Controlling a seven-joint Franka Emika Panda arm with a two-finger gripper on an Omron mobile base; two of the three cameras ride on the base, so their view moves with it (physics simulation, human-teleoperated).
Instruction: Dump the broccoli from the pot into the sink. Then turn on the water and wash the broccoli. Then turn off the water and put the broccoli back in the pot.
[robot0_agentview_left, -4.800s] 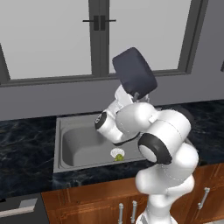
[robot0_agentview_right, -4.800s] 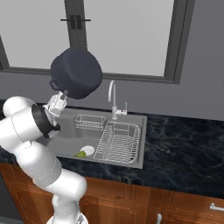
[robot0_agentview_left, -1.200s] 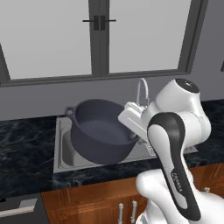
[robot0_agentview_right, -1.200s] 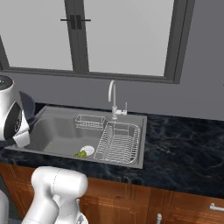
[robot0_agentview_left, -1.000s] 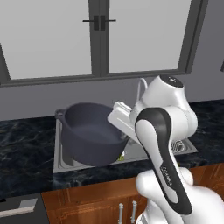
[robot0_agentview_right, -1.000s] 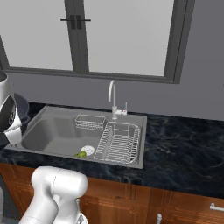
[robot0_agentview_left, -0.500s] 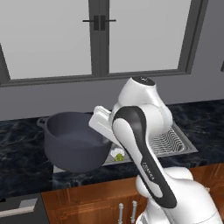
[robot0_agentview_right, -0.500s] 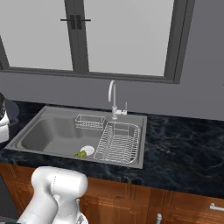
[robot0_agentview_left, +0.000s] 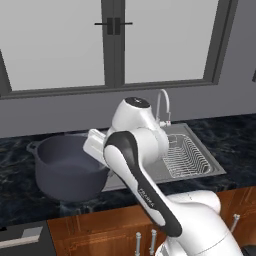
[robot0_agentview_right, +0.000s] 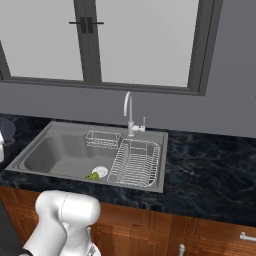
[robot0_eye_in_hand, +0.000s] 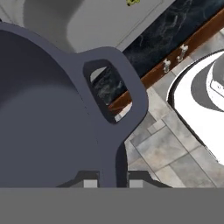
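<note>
The gripper is clamped on the rim of the pot, holding it upright over the countertop left of the sink. The broccoli lies in the sink, just beside the drain.

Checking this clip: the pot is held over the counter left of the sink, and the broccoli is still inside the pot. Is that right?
Not quite. The pot is over the counter left of the sink, with the gripper shut on its rim, but the pot is empty. The broccoli lies in the sink beside the drain, as the right base view shows.
</note>
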